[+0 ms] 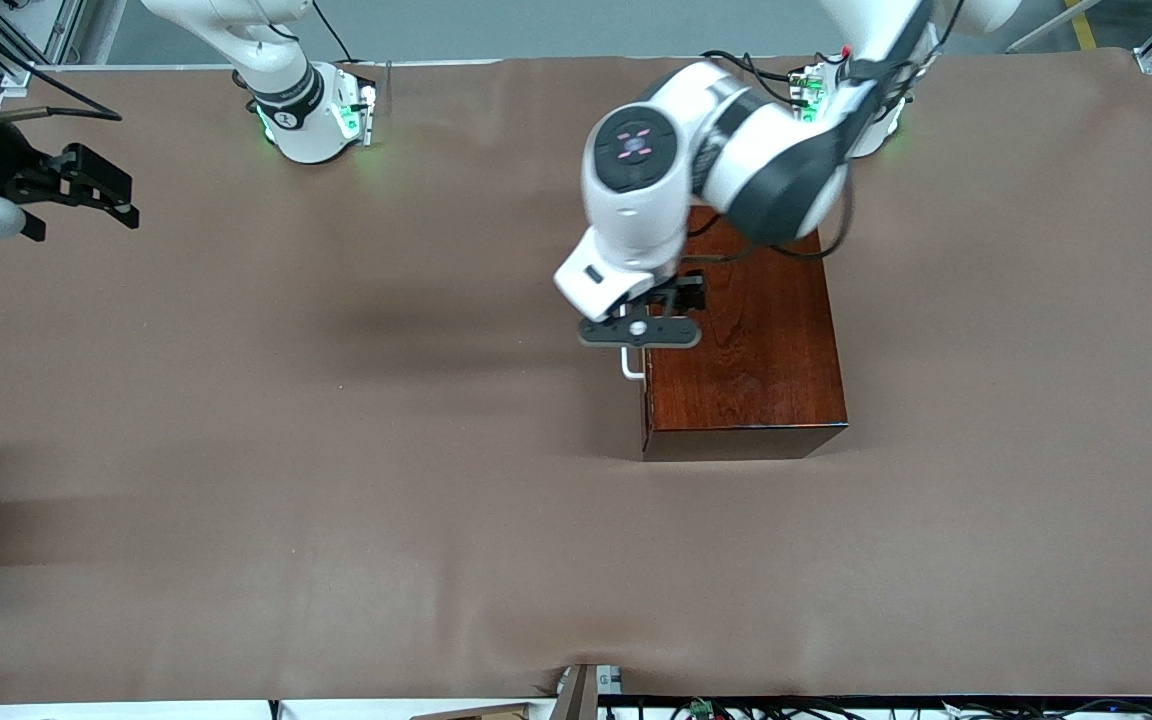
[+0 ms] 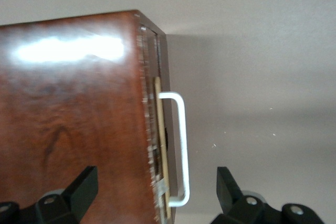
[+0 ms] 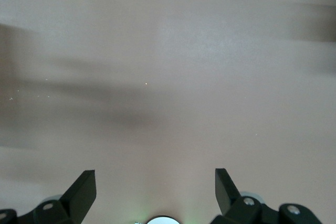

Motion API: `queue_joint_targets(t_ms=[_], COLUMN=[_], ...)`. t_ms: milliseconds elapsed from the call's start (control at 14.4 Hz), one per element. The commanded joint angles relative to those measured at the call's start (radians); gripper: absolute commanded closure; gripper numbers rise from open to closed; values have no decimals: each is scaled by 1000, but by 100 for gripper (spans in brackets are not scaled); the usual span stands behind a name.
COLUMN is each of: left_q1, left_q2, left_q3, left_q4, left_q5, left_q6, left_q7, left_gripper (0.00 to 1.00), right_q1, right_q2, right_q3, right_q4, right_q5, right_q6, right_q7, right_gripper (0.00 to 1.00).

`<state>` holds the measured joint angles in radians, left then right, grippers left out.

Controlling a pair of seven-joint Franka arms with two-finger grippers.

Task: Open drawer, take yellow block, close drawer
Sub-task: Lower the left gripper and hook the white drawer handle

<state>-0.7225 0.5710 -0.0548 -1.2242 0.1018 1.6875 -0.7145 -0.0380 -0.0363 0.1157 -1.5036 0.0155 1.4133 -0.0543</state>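
Left gripper [image 2: 155,184] open over drawer [image 2: 161,129] handle [image 2: 181,148]

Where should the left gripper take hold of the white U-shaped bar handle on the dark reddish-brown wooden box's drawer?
Grip the white bar handle mid-span, coming down from above. It stands off the drawer front, leaving a gap for one finger. The open left gripper is still above it.

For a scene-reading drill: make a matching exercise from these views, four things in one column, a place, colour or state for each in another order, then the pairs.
1. drawer
2. handle
3. left hand
4. right hand

A. open, over bare brown table cover
B. white U-shaped bar
C. shut inside the reddish-brown box
D. open, over the box's front edge, still above the handle

Pairs: 1-C, 2-B, 3-D, 4-A
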Motion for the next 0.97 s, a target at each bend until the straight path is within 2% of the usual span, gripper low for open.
queue_joint_targets(t_ms=[0, 139, 554, 900], left_q1=[-148, -184, -245, -265], left_q2=[85, 112, 176, 211], left_q3=[130, 161, 193, 196], left_q4=[68, 68, 65, 65], left_q5=[24, 24, 27, 68], left_q6=[0, 1, 9, 23], left_q7=[-37, -45, -74, -72], left_gripper=[0, 0, 0, 0], right_q1=[-3, -3, -3, -3], right_q2=[9, 9, 9, 9], right_q3=[2, 2, 2, 2], right_q4=[19, 20, 19, 20], right_q5=[9, 9, 7, 9], right_q6=[-13, -13, -13, -13], right_q7=[8, 8, 10, 10], right_gripper=[0, 0, 0, 0])
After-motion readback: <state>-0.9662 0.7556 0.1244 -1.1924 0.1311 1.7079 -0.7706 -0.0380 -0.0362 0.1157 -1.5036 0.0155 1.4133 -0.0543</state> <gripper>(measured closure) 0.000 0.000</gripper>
